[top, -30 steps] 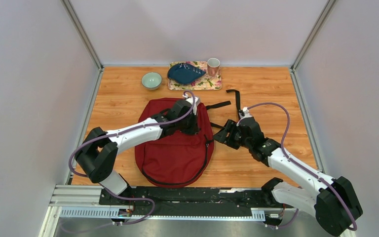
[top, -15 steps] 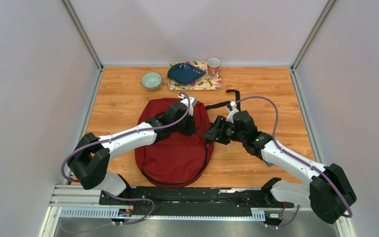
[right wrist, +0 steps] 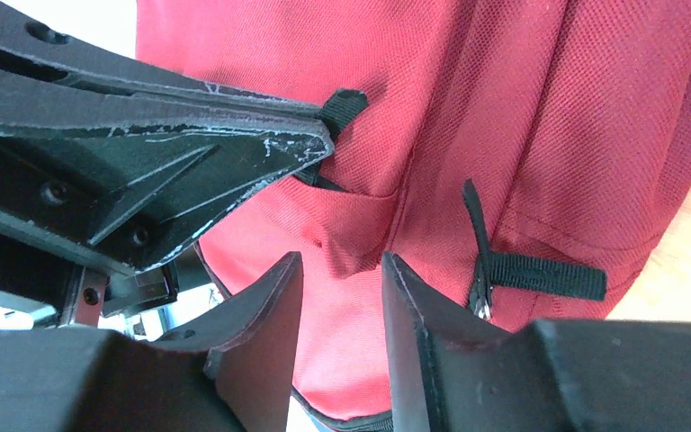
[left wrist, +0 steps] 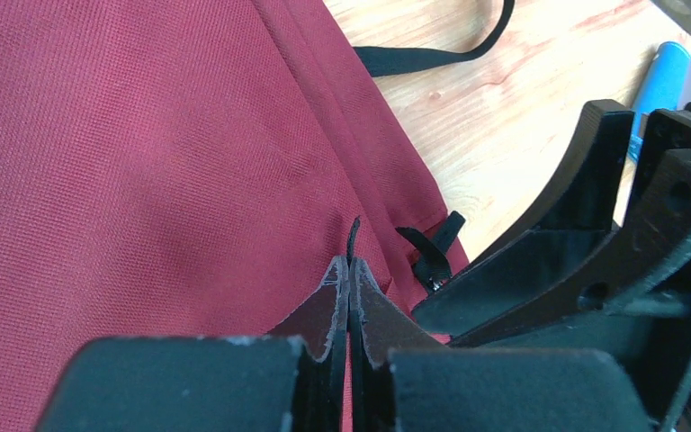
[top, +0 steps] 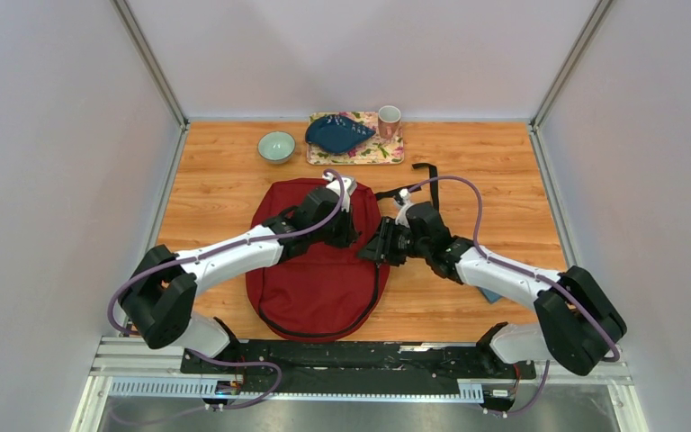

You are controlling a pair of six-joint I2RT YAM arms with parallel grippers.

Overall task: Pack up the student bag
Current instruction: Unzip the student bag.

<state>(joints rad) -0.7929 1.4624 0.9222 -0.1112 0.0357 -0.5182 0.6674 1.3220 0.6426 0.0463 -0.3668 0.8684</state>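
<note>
The student bag (top: 315, 279) is a dark red backpack lying flat mid-table. My left gripper (top: 351, 236) rests on its upper right part. In the left wrist view it (left wrist: 349, 263) is shut on a thin black zipper pull (left wrist: 353, 236). My right gripper (top: 375, 251) is at the bag's right edge, right beside the left one. In the right wrist view it (right wrist: 342, 261) is open, with a raised fold of red fabric (right wrist: 346, 247) just ahead of the gap. A second zipper pull with a black tab (right wrist: 481, 279) lies to its right.
A floral tray (top: 387, 153) at the back holds a dark blue item (top: 337, 133) and a pink cup (top: 389, 120). A green bowl (top: 276, 146) stands left of it. Black straps (top: 429, 180) trail right of the bag. A blue item (top: 489, 293) lies under my right arm.
My right gripper has moved left across the table to the bag's right edge, close to the left gripper. My left gripper stayed on the bag, its arm shifting slightly.
</note>
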